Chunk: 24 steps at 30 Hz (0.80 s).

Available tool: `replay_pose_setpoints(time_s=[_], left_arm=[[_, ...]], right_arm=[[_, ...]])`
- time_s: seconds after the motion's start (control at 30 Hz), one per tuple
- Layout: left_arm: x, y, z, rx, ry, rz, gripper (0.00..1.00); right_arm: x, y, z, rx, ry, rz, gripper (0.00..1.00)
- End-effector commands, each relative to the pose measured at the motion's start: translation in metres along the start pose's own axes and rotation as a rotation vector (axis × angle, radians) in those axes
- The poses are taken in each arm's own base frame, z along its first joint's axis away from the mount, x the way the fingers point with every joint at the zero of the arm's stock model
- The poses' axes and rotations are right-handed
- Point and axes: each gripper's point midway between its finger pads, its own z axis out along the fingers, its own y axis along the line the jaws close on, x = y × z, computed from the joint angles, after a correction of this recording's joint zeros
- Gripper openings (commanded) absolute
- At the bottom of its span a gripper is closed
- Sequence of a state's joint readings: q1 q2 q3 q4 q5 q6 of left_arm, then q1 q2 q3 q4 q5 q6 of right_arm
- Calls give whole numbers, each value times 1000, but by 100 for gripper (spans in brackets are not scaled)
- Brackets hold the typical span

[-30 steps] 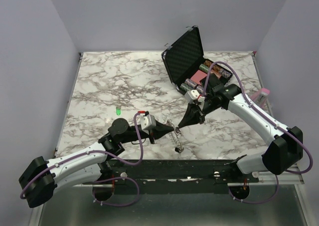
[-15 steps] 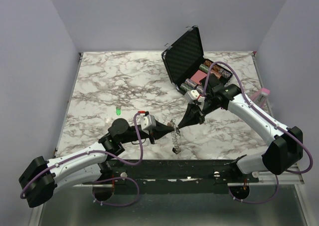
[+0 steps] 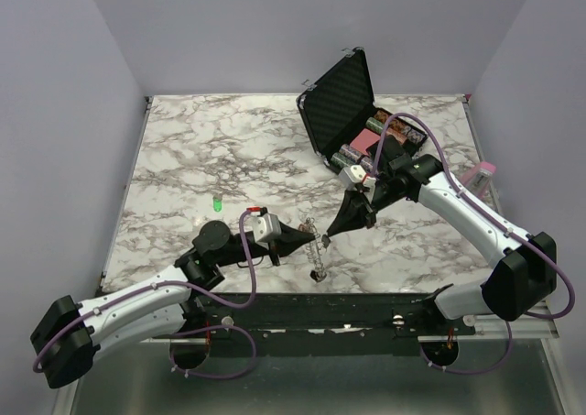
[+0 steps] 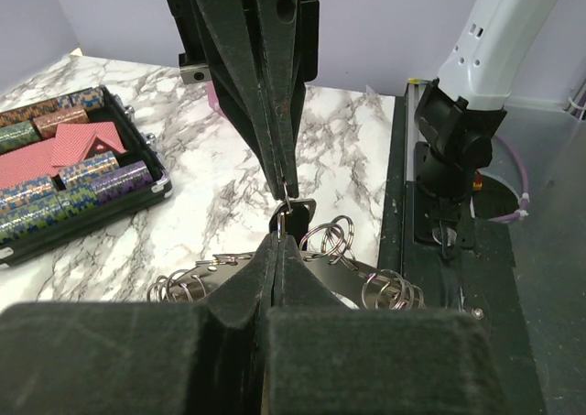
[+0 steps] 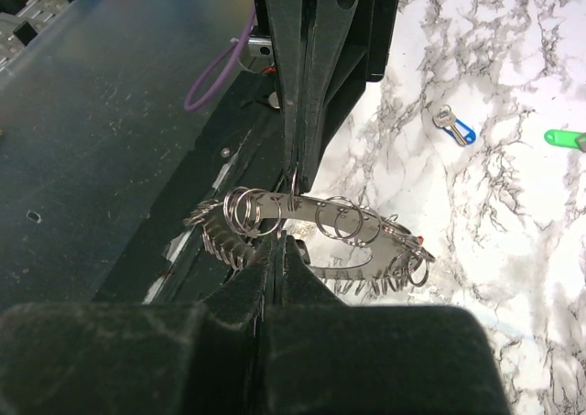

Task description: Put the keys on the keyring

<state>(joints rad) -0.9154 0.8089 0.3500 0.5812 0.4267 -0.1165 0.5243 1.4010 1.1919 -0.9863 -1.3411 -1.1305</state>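
Silver keyring (image 3: pixel 318 257) hangs between my jaws.
My left gripper (image 3: pixel 309 235) clamps fully closed on it, and my right gripper on a small dark-headed key.

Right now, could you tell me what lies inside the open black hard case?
The black hard case holds rows of striped multicoloured discs and a red patterned block; anything beneath them is covered.

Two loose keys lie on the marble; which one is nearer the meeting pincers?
The blue-headed key, closer to the left pincer in the right wrist view; the green-headed key lies farther out, near the frame's edge.
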Motion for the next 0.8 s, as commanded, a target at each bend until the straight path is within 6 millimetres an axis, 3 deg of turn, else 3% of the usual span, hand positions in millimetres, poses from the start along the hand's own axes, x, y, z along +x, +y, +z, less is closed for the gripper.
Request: replay_pose_setpoints(time_s=[0.0,0.77], left_arm=[[-10,4,-1,-20,-37,27,0],[-12,-1,8,29,-48,7,0]], right_arm=[[-5,3,3,-21,-28,13,0],[1,-3,3,-3,-10,19,1]])
